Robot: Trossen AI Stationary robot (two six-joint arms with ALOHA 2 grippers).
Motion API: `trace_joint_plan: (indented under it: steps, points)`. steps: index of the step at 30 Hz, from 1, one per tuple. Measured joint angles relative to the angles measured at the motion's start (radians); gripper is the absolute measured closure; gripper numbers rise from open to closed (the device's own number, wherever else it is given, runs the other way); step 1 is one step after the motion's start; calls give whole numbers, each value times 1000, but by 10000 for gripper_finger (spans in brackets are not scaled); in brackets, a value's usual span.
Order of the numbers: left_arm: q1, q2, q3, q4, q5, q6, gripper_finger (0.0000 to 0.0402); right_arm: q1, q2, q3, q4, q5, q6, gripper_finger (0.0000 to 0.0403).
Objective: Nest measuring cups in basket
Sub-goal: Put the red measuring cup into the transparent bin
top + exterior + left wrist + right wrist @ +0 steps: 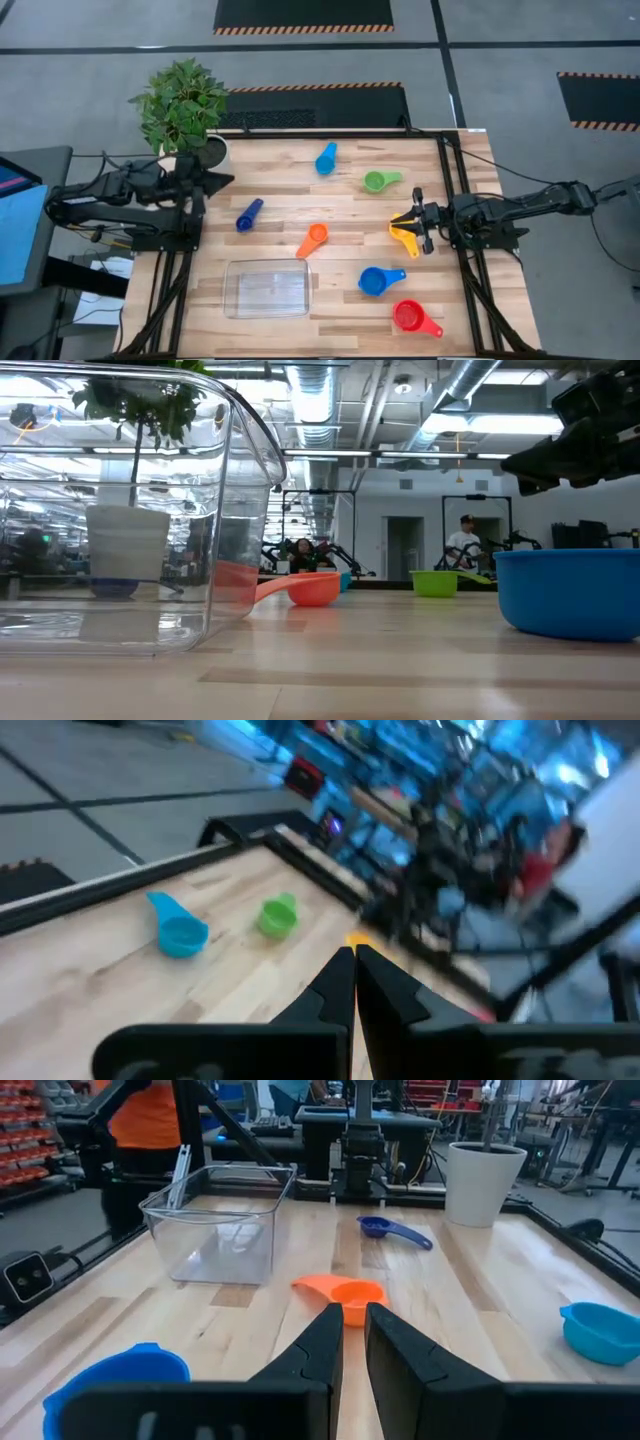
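The right pincer (414, 228), hovering near the yellow measuring cup (402, 237), is needing to carry it to the empty basket (267, 288); left pincer (222, 181) pressed together.

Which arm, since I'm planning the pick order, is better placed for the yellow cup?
Right. The right gripper sits beside the yellow cup on the right side of the table, while the left gripper waits at the far-left edge near the plant.
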Motion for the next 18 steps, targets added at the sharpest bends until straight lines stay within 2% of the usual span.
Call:
trace_joint_plan:
  steps: [4,10,15,18]
  points:
    - [0,5,0,-2,-52,-21,401,12,0,0,12,-2,140,331]
    - [0,12,0,0,-65,-46,401,13,0,0,26,0,421,331]
    - [0,14,0,0,-59,-56,401,5,0,0,76,32,561,331]
    - [0,13,0,-3,-49,-116,401,6,0,0,94,31,633,331]
